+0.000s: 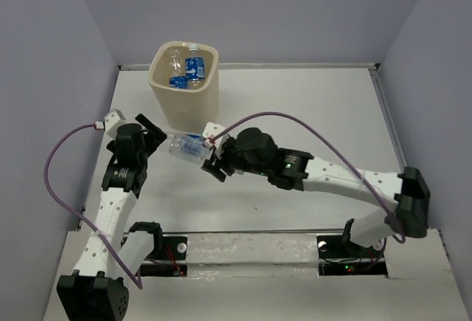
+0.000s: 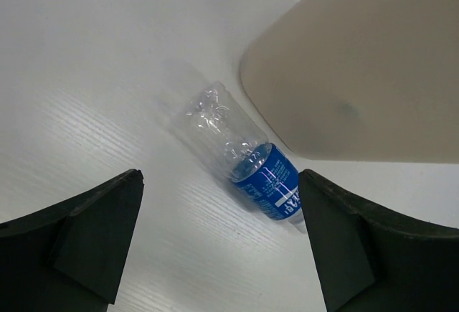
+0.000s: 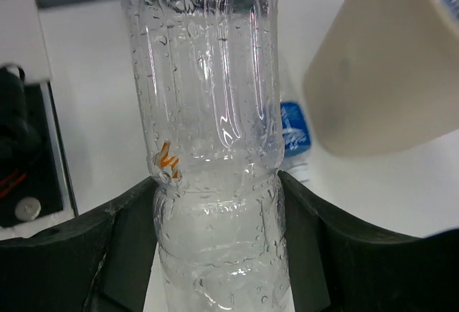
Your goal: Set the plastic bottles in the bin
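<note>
The cream bin (image 1: 198, 105) stands at the back left with plastic bottles (image 1: 190, 70) inside it. A blue-labelled bottle (image 1: 184, 146) lies on the table at the bin's foot, also seen in the left wrist view (image 2: 267, 177) and the right wrist view (image 3: 294, 131). My left gripper (image 1: 153, 136) hangs open just left of it, fingers (image 2: 100, 233) apart over bare table. My right gripper (image 1: 214, 163) is shut on a clear unlabelled bottle (image 3: 208, 111), both fingers (image 3: 315, 247) pressing its waist. That bottle is plainly visible in the top view.
The bin's wall (image 2: 358, 75) rises close to the right of my left gripper and appears in the right wrist view (image 3: 380, 82). Purple cables (image 1: 55, 159) loop from both arms. The left arm's body (image 3: 25, 147) sits left of the held bottle. Walls enclose the table.
</note>
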Robot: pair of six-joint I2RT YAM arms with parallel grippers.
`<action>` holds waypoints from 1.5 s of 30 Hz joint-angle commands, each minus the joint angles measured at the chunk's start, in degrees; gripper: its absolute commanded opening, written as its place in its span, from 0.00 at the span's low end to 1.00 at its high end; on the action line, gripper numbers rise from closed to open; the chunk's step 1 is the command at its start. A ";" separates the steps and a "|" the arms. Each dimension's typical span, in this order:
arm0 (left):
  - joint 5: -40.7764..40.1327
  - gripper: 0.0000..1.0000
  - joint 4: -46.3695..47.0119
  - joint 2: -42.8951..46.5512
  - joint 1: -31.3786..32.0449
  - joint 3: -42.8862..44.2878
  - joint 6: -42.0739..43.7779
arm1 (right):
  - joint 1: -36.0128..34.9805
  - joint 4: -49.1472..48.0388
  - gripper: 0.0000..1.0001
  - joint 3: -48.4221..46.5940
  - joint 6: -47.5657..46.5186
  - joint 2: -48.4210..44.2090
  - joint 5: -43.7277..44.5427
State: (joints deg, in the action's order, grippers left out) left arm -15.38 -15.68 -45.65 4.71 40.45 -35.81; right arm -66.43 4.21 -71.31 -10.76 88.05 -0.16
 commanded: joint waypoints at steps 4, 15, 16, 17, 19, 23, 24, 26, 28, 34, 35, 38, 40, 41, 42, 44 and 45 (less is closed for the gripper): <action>5.00 0.99 6.97 -8.66 -2.95 -3.70 -11.11 | 3.05 -9.30 0.47 -6.16 -5.66 -9.14 2.71; 9.13 0.99 21.74 -19.99 -3.66 -7.75 -19.02 | 12.72 -32.73 0.48 -36.33 -1.13 16.85 0.78; 9.48 0.99 22.62 -20.88 -3.66 -7.75 -19.47 | 13.69 -33.64 0.48 -38.18 0.47 18.98 0.61; 10.10 0.99 24.02 -22.63 -3.74 -7.66 -19.64 | 15.53 -34.52 0.48 -40.20 1.87 21.09 -1.14; 10.28 0.99 25.34 -24.22 -3.74 -7.84 -20.17 | 17.47 -36.02 0.48 -46.97 5.82 28.09 -1.85; 9.75 0.99 27.89 -27.29 -3.74 -7.84 -20.79 | 20.20 -35.06 0.48 -61.55 10.14 41.03 -5.62; 9.66 0.99 28.42 -27.74 -3.74 -7.93 -20.88 | 20.99 -34.36 0.50 -64.89 10.50 43.58 -6.16; 9.58 0.99 29.30 -29.05 -3.74 -7.66 -21.31 | 21.52 -32.69 0.56 -71.59 14.45 47.98 -7.21; 9.66 0.99 30.00 -31.07 -3.74 -7.40 -21.32 | 21.52 -33.21 0.61 -71.52 16.03 51.34 -7.57; 9.84 0.99 33.25 -34.42 -3.83 -8.45 -22.63 | 21.52 -39.36 0.61 -60.19 22.01 48.27 -10.55; 9.75 0.99 34.65 -34.68 -3.83 -8.89 -23.07 | 21.52 -40.23 0.60 -58.96 22.88 47.66 -10.82; 9.14 0.98 35.89 -36.44 -3.83 -10.03 -24.21 | 21.52 -43.49 0.61 -53.16 25.26 45.11 -9.86; 8.96 0.98 35.99 -38.11 -3.83 -9.86 -24.30 | 21.52 -43.67 0.67 -50.87 25.62 44.23 -9.68; 8.70 0.97 36.16 -38.55 -3.83 -9.95 -24.30 | 21.52 -43.93 0.71 -49.73 25.53 43.96 -9.59; 8.61 0.96 36.33 -39.07 -3.83 -9.95 -24.30 | 21.52 -44.20 0.74 -47.45 25.44 43.53 -9.42; 7.91 0.95 36.51 -39.60 -3.83 -9.95 -24.22 | 21.52 -44.98 0.79 -44.90 24.92 42.13 -8.72; 7.91 0.91 36.69 -39.78 -3.83 -9.95 -24.22 | 21.52 -46.55 0.79 -41.75 24.74 41.51 -8.28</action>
State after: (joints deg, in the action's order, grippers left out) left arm -5.26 20.88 -83.85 1.37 31.29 -59.57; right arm -44.71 -34.92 -118.85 13.13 135.13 -9.45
